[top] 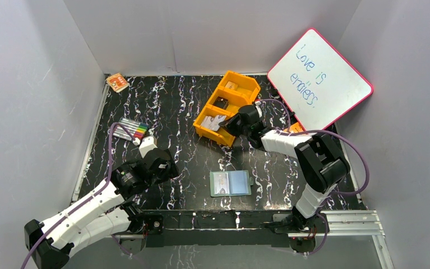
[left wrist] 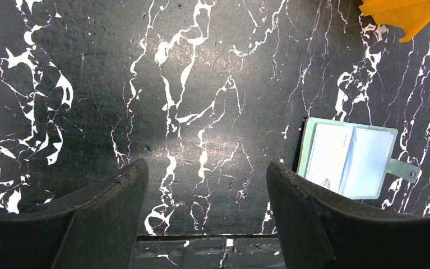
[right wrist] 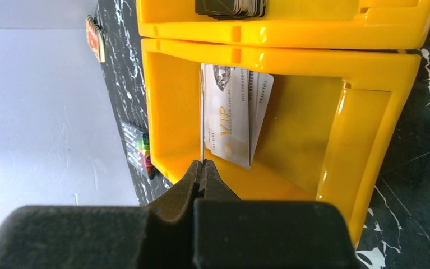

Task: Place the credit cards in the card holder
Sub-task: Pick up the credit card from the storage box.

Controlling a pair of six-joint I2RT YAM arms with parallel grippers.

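The card holder (top: 230, 183) lies open on the black marble table, pale pockets up, with one card in its left pocket; the left wrist view shows the card holder (left wrist: 350, 159) at the right. My left gripper (top: 145, 142) hovers open to its left, its jaws (left wrist: 204, 168) holding nothing. My right gripper (top: 227, 124) reaches into the near compartment of the orange tray (top: 227, 106). There the right gripper (right wrist: 203, 163) is shut on a thin credit card (right wrist: 202, 129) seen edge-on. Silver credit cards (right wrist: 232, 115) lean beside it. Black cards (right wrist: 232, 7) sit in the middle compartment.
A pink-rimmed whiteboard (top: 320, 78) leans at the back right, close behind the right arm. A set of coloured markers (top: 133, 129) lies just beyond the left gripper. An orange patterned packet (top: 117, 82) sits in the far left corner. Grey walls enclose the table.
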